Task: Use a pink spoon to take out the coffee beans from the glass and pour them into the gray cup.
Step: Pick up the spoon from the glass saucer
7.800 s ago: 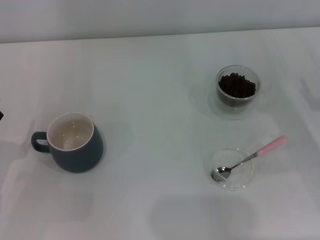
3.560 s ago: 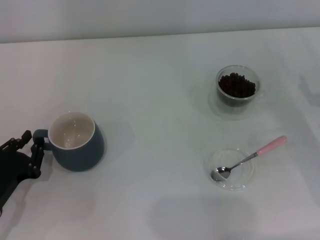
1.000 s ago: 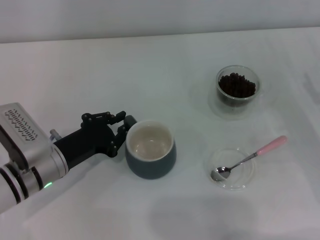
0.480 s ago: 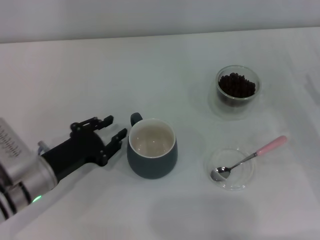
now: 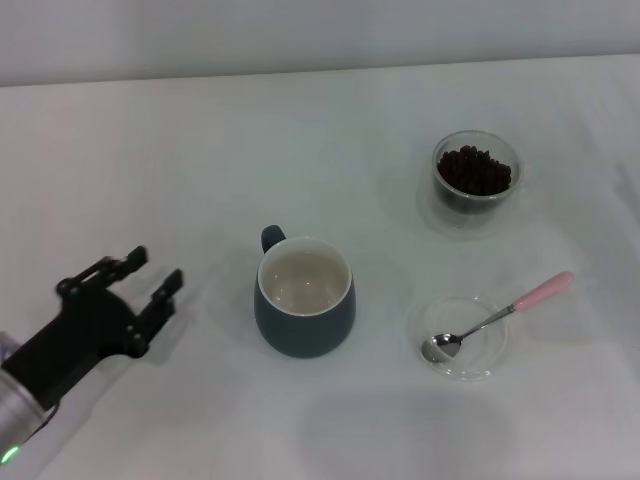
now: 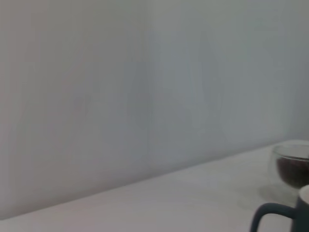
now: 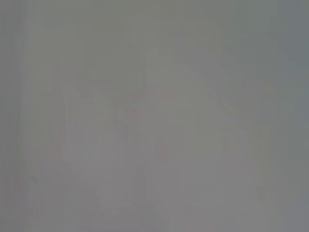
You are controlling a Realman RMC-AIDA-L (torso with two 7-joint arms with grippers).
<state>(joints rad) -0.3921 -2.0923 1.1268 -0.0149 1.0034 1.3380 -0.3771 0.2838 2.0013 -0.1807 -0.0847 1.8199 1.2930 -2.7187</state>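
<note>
The gray cup (image 5: 304,298) stands upright in the middle of the white table, its cream inside bare and its handle pointing to the back left. My left gripper (image 5: 150,277) is open and empty, well to the left of the cup. The glass (image 5: 475,177) with the coffee beans (image 5: 475,170) stands at the back right. The pink spoon (image 5: 497,317) lies with its bowl in a flat clear saucer (image 5: 462,338) at the front right. The left wrist view shows the cup's handle (image 6: 270,215) and the glass (image 6: 292,164). My right gripper is out of view.
The table's far edge meets a pale wall (image 5: 320,35) at the back. The right wrist view shows only a plain grey blur.
My left gripper slid the cup from the left side to the middle of the table, let go of its handle, opened, and drew back to the left.
</note>
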